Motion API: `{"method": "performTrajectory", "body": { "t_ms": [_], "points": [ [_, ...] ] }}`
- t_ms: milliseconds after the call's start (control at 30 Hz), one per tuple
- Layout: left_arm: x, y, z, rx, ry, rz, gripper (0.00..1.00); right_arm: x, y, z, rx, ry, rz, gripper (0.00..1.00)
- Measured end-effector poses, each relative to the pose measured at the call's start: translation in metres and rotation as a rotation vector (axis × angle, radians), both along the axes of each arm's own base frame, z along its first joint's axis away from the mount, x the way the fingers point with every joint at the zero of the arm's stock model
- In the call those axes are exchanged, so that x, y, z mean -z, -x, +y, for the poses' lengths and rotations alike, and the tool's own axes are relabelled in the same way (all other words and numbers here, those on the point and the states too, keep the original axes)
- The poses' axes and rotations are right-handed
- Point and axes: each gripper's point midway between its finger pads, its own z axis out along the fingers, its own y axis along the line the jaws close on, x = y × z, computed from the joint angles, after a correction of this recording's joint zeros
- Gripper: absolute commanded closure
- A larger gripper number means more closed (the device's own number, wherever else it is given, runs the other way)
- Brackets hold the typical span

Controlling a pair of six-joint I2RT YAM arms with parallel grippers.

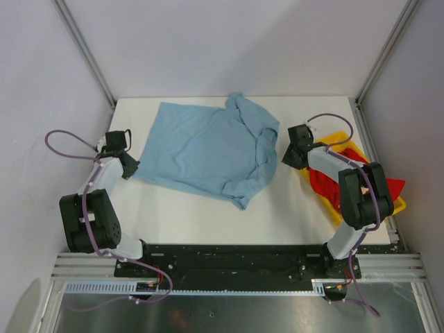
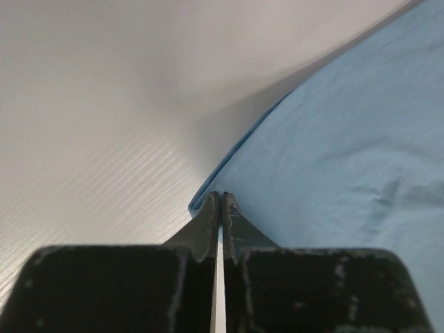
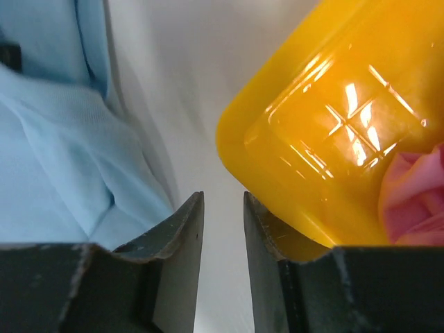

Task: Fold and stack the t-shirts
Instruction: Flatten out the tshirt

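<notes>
Red t-shirt (image 1: 393, 186) over yellow bin (image 1: 341, 139) rim, top view

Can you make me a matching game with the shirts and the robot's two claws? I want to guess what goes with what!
Things:
1 light blue t-shirt
2 red t-shirt
3 left gripper
4 right gripper

States:
A in the yellow bin
B fingers shut together
C spread on the white table
D fingers apart, nothing between

Pairs: 1-C, 2-A, 3-B, 4-D
</notes>
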Motion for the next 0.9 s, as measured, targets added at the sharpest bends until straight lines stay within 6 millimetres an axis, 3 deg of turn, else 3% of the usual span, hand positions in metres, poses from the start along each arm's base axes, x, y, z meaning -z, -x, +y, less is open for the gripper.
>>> {"method": "performTrajectory", "body": {
  "t_ms": [367,633,767,900],
  "points": [
    [-0.001,0.0,-0.001,0.005,0.009,-0.006,1.0,-0.01,-0.075,-0.046,0.06,0.109,-0.049,0.69],
    [-0.002,0.0,-0.002,0.006,0.015,-0.01,1.0,-0.002,-0.087,-0.079,0.099,0.155,-0.004,0.66],
    [-0.002,0.0,-0.002,0.003,0.018,-0.011,1.0,-0.01,-0.089,-0.072,0.074,0.165,0.0,0.6],
    [-0.002,0.0,-0.002,-0.002,0.02,-0.013,1.0,-0.021,-0.081,-0.04,0.006,0.157,-0.006,0.58]
  ]
}}
